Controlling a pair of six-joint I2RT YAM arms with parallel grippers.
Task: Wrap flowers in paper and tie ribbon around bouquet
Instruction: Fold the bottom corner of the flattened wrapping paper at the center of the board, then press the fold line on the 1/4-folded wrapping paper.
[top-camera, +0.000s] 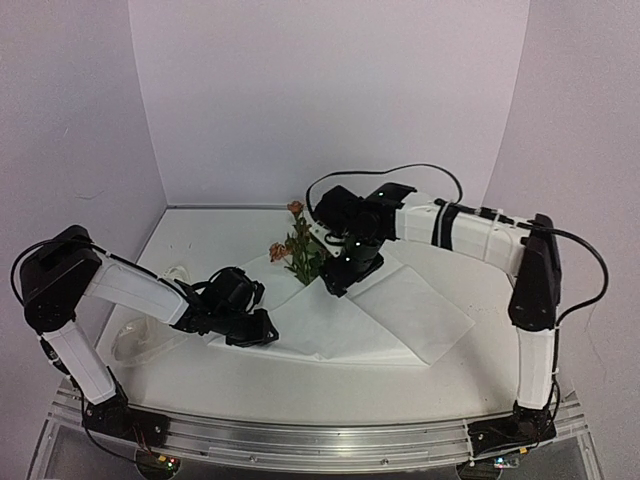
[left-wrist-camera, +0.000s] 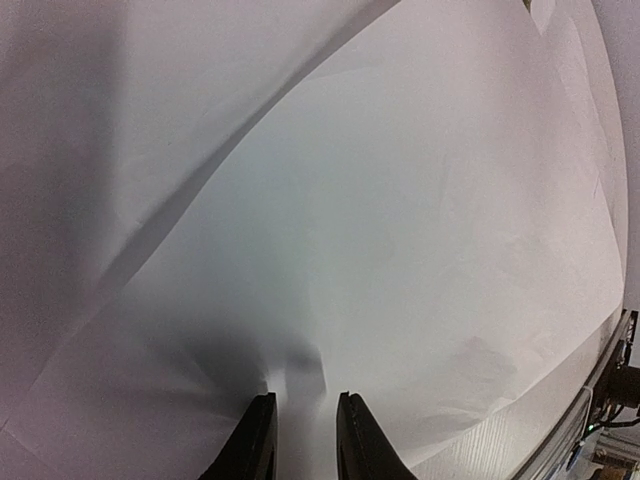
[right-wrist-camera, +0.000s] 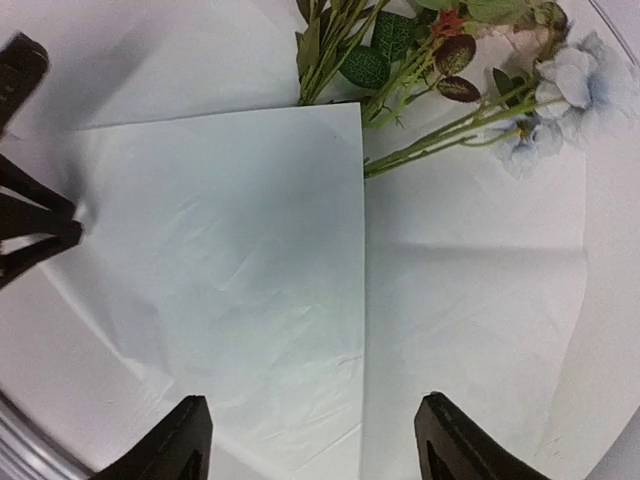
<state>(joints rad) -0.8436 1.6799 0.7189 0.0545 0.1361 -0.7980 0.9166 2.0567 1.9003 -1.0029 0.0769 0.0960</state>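
Paper is lying spread on the white counter, mid-scene, slightly crinkly. One flap is lying folded over the middle, its straight edge running near to far in the right wrist view.

Flowers are lying at the far-left side of the sheet. Their stems are going under the flap's far edge, while the leaves and blooms are sticking out beyond it. In the right wrist view the flowers are showing pale blue blooms at the right and an orange bloom at the top edge.

Left hand is sitting low at the near-left part of the paper. In its wrist view the left hand is showing fingers close together with a narrow gap, and the paper is puckering up into that gap. From the right wrist view, the black fingertips are meeting right at the flap's left corner. It is looking clamped on the paper.

Right hand is hovering over the sheet's centre, just near of the stems. In its wrist view the right hand is showing fingers wide apart, with nothing between them, only the folded paper below.

Ribbon, a whitish translucent band, is lying on the counter at the left under the left forearm, well apart from the flowers. It is too small to make out detail.
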